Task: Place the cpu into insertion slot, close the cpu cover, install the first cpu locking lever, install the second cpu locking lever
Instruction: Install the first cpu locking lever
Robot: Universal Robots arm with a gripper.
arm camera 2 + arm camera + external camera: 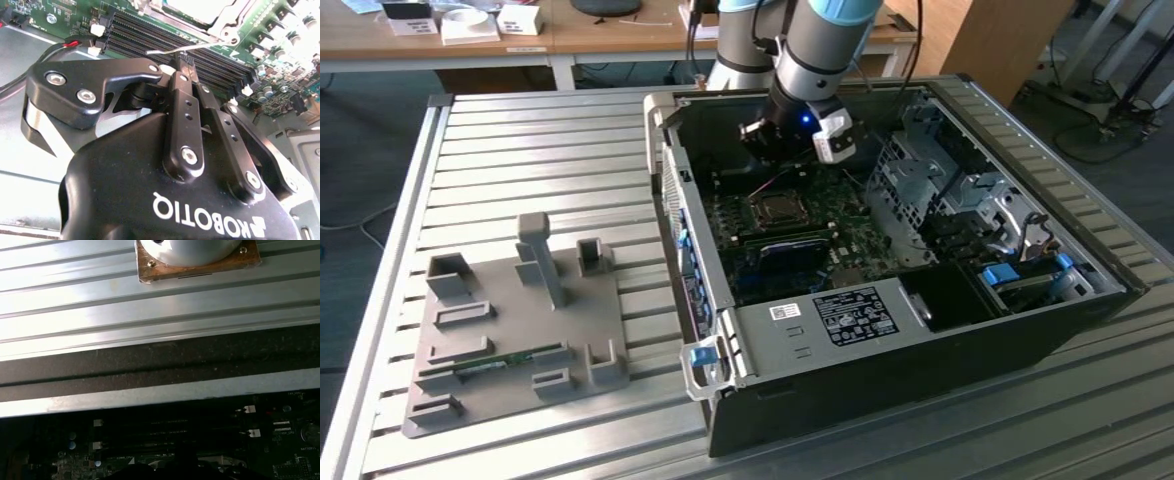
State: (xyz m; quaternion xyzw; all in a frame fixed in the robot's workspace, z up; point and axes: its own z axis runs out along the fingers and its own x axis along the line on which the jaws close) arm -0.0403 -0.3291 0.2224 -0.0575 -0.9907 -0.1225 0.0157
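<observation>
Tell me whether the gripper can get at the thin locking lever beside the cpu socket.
Probably yes. In the second wrist view the gripper, shut, sits right at the locking lever with nothing between them, and the open case leaves the motherboard uncovered. Whether they touch is unclear.

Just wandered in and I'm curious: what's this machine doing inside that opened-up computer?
A robot arm's black two-fingered gripper is down inside the open black computer case, just above the green motherboard. Its closed fingertips meet a thin silvery wire lever beside the small square silvery metal cpu cover, which seems to lie flat over its socket. Whether the lever is latched cannot be told.
</observation>
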